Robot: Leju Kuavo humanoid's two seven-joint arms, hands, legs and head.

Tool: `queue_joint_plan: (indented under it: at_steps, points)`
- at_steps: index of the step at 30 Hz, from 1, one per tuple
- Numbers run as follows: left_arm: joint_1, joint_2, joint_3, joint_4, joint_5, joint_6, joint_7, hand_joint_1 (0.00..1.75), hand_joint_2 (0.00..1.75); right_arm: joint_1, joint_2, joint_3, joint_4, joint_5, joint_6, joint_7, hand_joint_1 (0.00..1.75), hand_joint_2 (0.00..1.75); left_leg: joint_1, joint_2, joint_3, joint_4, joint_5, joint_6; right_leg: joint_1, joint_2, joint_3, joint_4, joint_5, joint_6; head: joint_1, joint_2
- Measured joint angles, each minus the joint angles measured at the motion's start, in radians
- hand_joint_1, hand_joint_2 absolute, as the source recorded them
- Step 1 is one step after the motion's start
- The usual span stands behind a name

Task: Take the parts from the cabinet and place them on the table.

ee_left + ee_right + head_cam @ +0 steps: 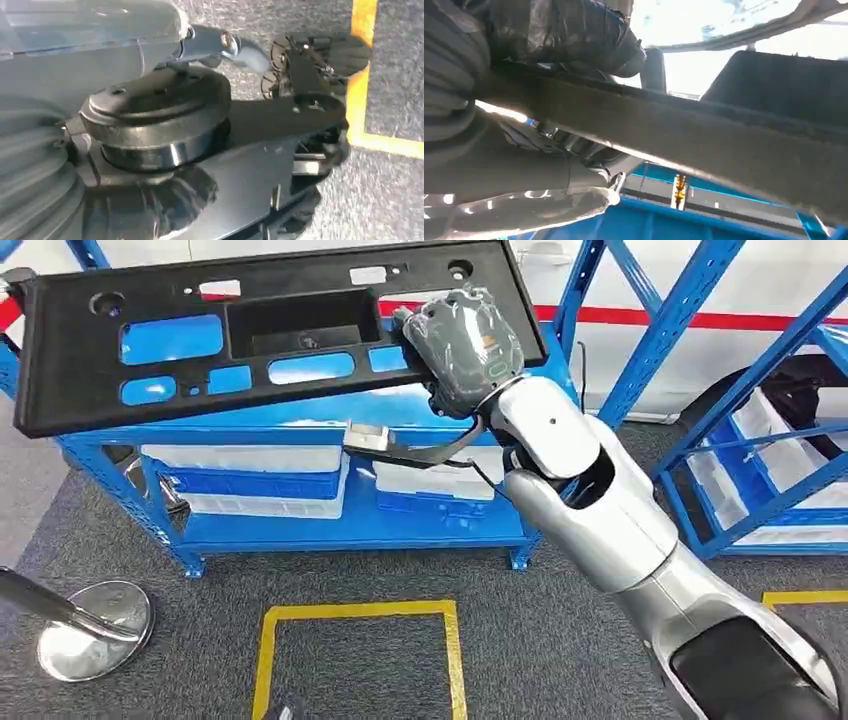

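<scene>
In the right hand (468, 352), gripping its near end, a black panel (250, 335) is clearing the cabinet (350, 520), needing carrying tableward.

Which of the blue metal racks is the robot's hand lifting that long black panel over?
The low blue metal rack straight ahead, holding white bins; the right hand grips the long black plastic panel above it. The other rack stands aside, right.

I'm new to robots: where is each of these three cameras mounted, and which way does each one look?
Head view: high on the body, looking forward and down at a blue rack; the right hand holds a long black plastic panel.
Left wrist view: behind the left hand, looking down at grey carpet with a yellow floor line.
Right wrist view: behind the right hand, looking along the panel's edge.
Shared: head and right wrist views both show the panel and the blue rack.
</scene>
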Motion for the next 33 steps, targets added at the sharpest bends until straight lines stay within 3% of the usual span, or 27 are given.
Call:
queue_joint_plan:
  at_steps: [1,3,4,5,6,8,9,10,11,14,15,16,17,18,19,20,21,23,24,25,26,27,29,30,31,32,33]
  points:
    - [-0.001,0.001,0.000,0.000,0.000,0.000,0.001,0.00,1.75,-0.001,0.002,0.003,0.001,-0.001,0.001,0.000,1.75,1.75,-0.001,0.001,-0.014,0.028,-0.051,-0.009,-0.005,-0.003,-0.004,-0.018,0.020,-0.003,-0.001,0.000]
    - [0.003,0.007,-0.001,0.001,0.000,0.002,0.003,0.00,1.75,0.000,0.002,0.004,0.004,-0.004,0.001,0.000,1.75,1.75,0.009,0.003,-0.047,0.160,-0.154,-0.032,-0.022,-0.009,-0.032,-0.014,0.040,0.020,-0.001,0.000]
    - [0.004,0.012,-0.001,0.002,0.000,0.002,0.003,0.00,1.75,0.001,0.003,0.004,0.005,-0.006,0.001,0.000,1.75,1.75,0.015,0.004,-0.061,0.219,-0.175,-0.043,-0.028,-0.011,-0.050,-0.007,0.047,0.032,-0.001,0.000]
    - [0.004,0.015,-0.001,0.002,0.000,0.002,0.003,0.00,1.75,0.003,0.003,0.004,0.006,-0.006,0.001,-0.001,1.75,1.75,0.022,0.005,-0.066,0.259,-0.166,-0.056,-0.037,-0.014,-0.071,0.002,0.055,0.045,-0.001,0.000]
    - [0.003,0.018,-0.001,0.002,0.000,0.002,0.003,0.00,1.75,0.006,0.004,0.005,0.009,-0.006,0.001,-0.003,1.75,1.75,0.033,0.008,-0.053,0.263,-0.120,-0.074,-0.048,-0.015,-0.099,0.017,0.064,0.061,-0.001,0.000]
    - [0.001,0.020,-0.001,0.002,0.000,0.002,0.003,0.00,1.75,0.007,0.004,0.005,0.012,-0.007,0.001,-0.006,1.75,1.75,0.060,0.011,0.005,0.200,-0.046,-0.113,-0.068,-0.017,-0.157,0.058,0.075,0.084,-0.001,0.000]
    - [-0.002,0.018,-0.002,0.002,0.000,0.002,0.000,0.00,1.75,0.005,0.004,0.005,0.013,-0.008,0.001,-0.006,1.75,1.75,0.075,0.008,0.048,0.130,-0.081,-0.144,-0.072,-0.016,-0.194,0.097,0.077,0.103,-0.001,0.000]
    - [-0.003,0.002,-0.004,-0.002,0.000,0.001,-0.006,0.00,1.75,0.005,0.003,0.005,0.012,-0.009,0.000,-0.006,1.75,1.75,0.058,0.003,0.087,0.078,-0.137,-0.158,-0.071,-0.009,-0.224,0.126,0.077,0.112,-0.010,0.000]
    - [-0.001,0.017,-0.005,0.002,-0.001,0.000,-0.013,0.00,1.75,0.011,0.004,0.005,0.012,-0.010,0.001,-0.005,1.75,1.75,0.059,-0.004,0.068,0.097,-0.143,-0.103,-0.065,-0.003,-0.239,0.151,0.078,0.118,-0.006,0.000]
    - [0.005,0.019,-0.006,0.007,0.000,0.000,-0.018,0.00,1.75,0.021,-0.005,0.008,0.020,-0.010,0.002,-0.007,1.75,1.75,0.052,0.008,0.034,0.117,-0.131,-0.049,-0.078,-0.001,-0.255,0.161,0.103,0.124,-0.002,0.000]
    - [0.001,0.021,-0.006,0.007,0.000,0.000,-0.018,0.00,1.75,0.021,-0.008,0.008,0.022,-0.010,0.002,-0.007,1.75,1.75,0.046,0.015,0.026,0.117,-0.119,-0.030,-0.083,-0.003,-0.266,0.173,0.063,0.126,-0.002,0.000]
    - [-0.001,0.028,-0.006,0.008,0.000,0.001,-0.018,0.00,1.75,0.022,-0.010,0.008,0.023,-0.010,0.002,-0.007,1.75,1.75,0.043,0.016,0.011,0.116,-0.103,-0.013,-0.084,-0.004,-0.276,0.212,-0.008,0.127,0.000,0.000]
    - [0.000,0.033,-0.006,0.010,0.000,0.002,-0.019,0.00,1.75,0.023,-0.011,0.008,0.024,-0.010,0.002,-0.007,1.75,1.75,0.037,0.016,-0.007,0.112,-0.087,-0.007,-0.086,-0.003,-0.288,0.281,-0.085,0.127,0.000,0.000]
    - [0.000,0.037,-0.006,0.011,0.000,0.002,-0.019,0.00,1.75,0.023,-0.011,0.009,0.025,-0.010,0.002,-0.007,1.75,1.75,0.030,0.017,-0.024,0.110,-0.070,-0.005,-0.085,-0.002,-0.296,0.361,-0.148,0.124,-0.001,0.000]
    - [0.000,0.038,-0.006,0.011,0.000,0.002,-0.019,0.00,1.75,0.025,-0.012,0.010,0.026,-0.010,0.002,-0.007,1.75,1.75,0.024,0.018,-0.042,0.110,-0.055,-0.001,-0.084,-0.001,-0.299,0.437,-0.186,0.120,0.000,0.000]
    - [0.001,0.038,-0.006,0.011,0.000,0.002,-0.019,0.00,1.75,0.027,-0.012,0.010,0.027,-0.010,0.002,-0.007,1.75,1.75,0.019,0.019,-0.061,0.110,-0.040,0.001,-0.081,-0.001,-0.293,0.491,-0.189,0.114,0.000,0.000]
    - [0.001,0.038,-0.006,0.011,0.000,0.002,-0.019,0.00,1.75,0.029,-0.013,0.011,0.029,-0.010,0.002,-0.007,1.75,1.75,0.016,0.020,-0.078,0.110,-0.027,0.002,-0.077,0.000,-0.275,0.508,-0.166,0.107,-0.001,0.000]
    - [0.002,0.038,-0.006,0.011,0.000,0.001,-0.019,0.00,1.75,0.030,-0.015,0.012,0.030,-0.010,0.002,-0.007,1.75,1.75,0.014,0.022,-0.116,0.109,0.003,0.002,-0.062,0.000,-0.173,0.435,-0.110,0.087,-0.001,0.000]
    - [0.002,0.038,-0.006,0.011,0.000,0.001,-0.019,0.00,1.75,0.027,-0.015,0.012,0.029,-0.010,0.002,-0.007,1.75,1.75,0.016,0.022,-0.128,0.106,0.018,0.002,-0.054,-0.001,-0.096,0.355,-0.120,0.079,-0.001,0.000]
    - [0.002,0.038,-0.006,0.011,0.000,0.001,-0.019,0.00,1.75,0.023,-0.014,0.012,0.026,-0.010,0.001,-0.007,1.75,1.75,0.017,0.022,-0.129,0.101,0.031,0.000,-0.047,-0.004,0.001,0.243,-0.180,0.071,-0.001,0.000]
    - [0.003,0.036,-0.006,0.011,-0.001,0.001,-0.020,0.00,1.75,0.018,-0.013,0.012,0.025,-0.010,0.000,-0.007,1.75,1.75,0.017,0.024,-0.129,0.091,0.046,-0.007,-0.041,-0.004,0.048,0.146,-0.223,0.072,-0.001,0.000]
    - [0.004,0.036,-0.006,0.011,-0.001,0.001,-0.020,0.00,1.75,0.017,-0.013,0.012,0.026,-0.010,0.001,-0.007,1.75,1.75,0.021,0.027,-0.122,0.071,0.068,-0.014,-0.041,-0.004,0.036,0.164,-0.202,0.079,-0.002,0.000]
    - [0.005,0.036,-0.006,0.011,0.000,0.000,-0.020,0.00,1.75,0.015,-0.013,0.012,0.026,-0.010,0.001,-0.007,1.75,1.75,0.025,0.025,-0.108,0.021,0.114,-0.027,-0.029,-0.003,0.022,0.124,-0.154,0.067,0.003,0.000]
    - [0.006,0.037,-0.006,0.011,0.000,0.000,-0.020,0.00,1.75,0.016,-0.012,0.013,0.026,-0.010,0.001,-0.007,1.75,1.75,0.022,0.024,-0.113,0.016,0.110,-0.028,-0.050,-0.006,0.027,0.087,-0.119,0.067,0.001,0.000]
    - [0.004,0.037,-0.007,0.011,0.000,0.000,-0.019,0.00,1.75,0.014,-0.012,0.013,0.026,-0.010,0.002,-0.007,1.75,1.75,0.018,0.022,-0.122,0.033,0.053,-0.027,-0.045,-0.010,0.016,0.071,-0.095,0.075,0.002,0.000]
    - [0.004,0.037,-0.007,0.011,0.000,0.000,-0.020,0.00,1.75,0.012,-0.010,0.013,0.026,-0.010,0.002,-0.007,1.75,1.75,0.016,0.021,-0.133,0.079,-0.024,-0.025,-0.045,-0.009,0.000,0.068,-0.074,0.070,-0.001,0.000]
    - [0.005,0.037,-0.007,0.012,0.000,0.000,-0.019,0.00,1.75,0.013,-0.010,0.013,0.026,-0.010,0.002,-0.007,1.75,1.75,0.015,0.020,-0.137,0.142,-0.088,-0.026,-0.044,-0.009,-0.018,0.068,-0.059,0.074,0.000,0.000]
